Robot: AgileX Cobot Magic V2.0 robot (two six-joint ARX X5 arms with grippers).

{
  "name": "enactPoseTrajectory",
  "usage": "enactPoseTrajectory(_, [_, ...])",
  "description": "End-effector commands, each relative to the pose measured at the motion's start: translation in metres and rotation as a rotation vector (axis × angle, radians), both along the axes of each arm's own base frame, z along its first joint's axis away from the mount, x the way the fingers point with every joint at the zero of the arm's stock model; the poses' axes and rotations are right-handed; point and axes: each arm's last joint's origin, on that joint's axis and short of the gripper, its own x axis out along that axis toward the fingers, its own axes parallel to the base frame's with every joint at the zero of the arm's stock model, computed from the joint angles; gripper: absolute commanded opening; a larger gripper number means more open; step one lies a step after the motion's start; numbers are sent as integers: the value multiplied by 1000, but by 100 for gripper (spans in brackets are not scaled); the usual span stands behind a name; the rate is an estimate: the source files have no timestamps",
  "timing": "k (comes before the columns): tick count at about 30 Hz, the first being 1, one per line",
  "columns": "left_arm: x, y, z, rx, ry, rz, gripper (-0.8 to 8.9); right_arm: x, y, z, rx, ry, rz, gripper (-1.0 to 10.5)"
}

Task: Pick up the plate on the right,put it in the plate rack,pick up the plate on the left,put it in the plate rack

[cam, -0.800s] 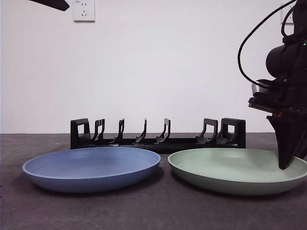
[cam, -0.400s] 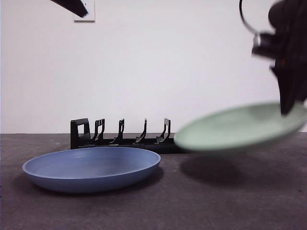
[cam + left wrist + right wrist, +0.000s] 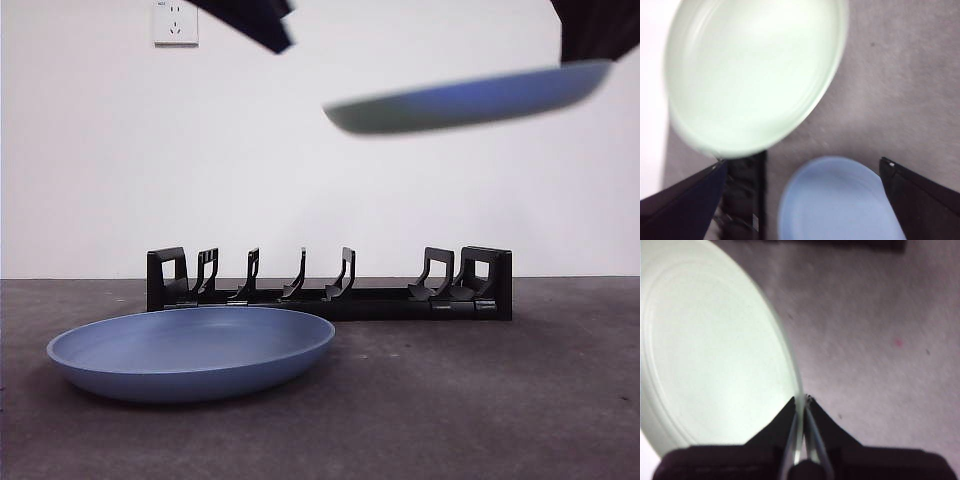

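The pale green plate [image 3: 470, 100] hangs high in the air at the right of the front view, nearly level and blurred. My right gripper [image 3: 588, 55] is shut on its right rim; the right wrist view shows both jaws pinching the green plate's [image 3: 710, 355] edge at my right gripper [image 3: 802, 402]. The blue plate [image 3: 190, 350] lies on the table at the left, in front of the black plate rack [image 3: 330, 290]. My left gripper [image 3: 802, 161] is open and holds nothing, high above the blue plate [image 3: 840, 205] and the rack [image 3: 745, 195], with the green plate [image 3: 750, 75] in its view.
The dark grey table [image 3: 480, 400] is bare where the green plate lay. The rack's slots hold nothing. My left arm shows as a black tip [image 3: 265, 28] at the top of the front view. A white wall with a socket [image 3: 175, 22] stands behind.
My right gripper has lifted the green plate off the table, from lying flat to high above the rack's right end. The left arm's tip has moved right and lower into view.
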Motion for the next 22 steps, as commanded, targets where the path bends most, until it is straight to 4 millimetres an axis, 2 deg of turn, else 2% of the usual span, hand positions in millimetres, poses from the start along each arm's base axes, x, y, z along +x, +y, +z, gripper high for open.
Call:
enactPoseTrajectory(1, [0, -11, -1, 45, -89, -82, 655, -4, 4, 8, 38, 5, 5, -17])
enactPoseTrajectory(6, [3, -23, -5, 57, -144, -97, 642, -7, 14, 12, 41, -8, 36, -17])
enactPoseTrajectory(10, [5, -26, -8, 74, -154, -92, 496, -8, 19, 12, 45, -5, 50, -17])
enactPoseTrajectory(14, [7, -29, -12, 93, -149, -95, 429, -9, 21, 12, 55, -2, 59, -17])
enactPoseTrajectory(19, [8, -31, -16, 108, -138, -97, 169, -9, 21, 12, 57, -2, 60, -16])
enactPoseTrajectory(22, [8, -31, -16, 107, -138, -96, 117, -9, 21, 12, 56, -2, 60, -16])
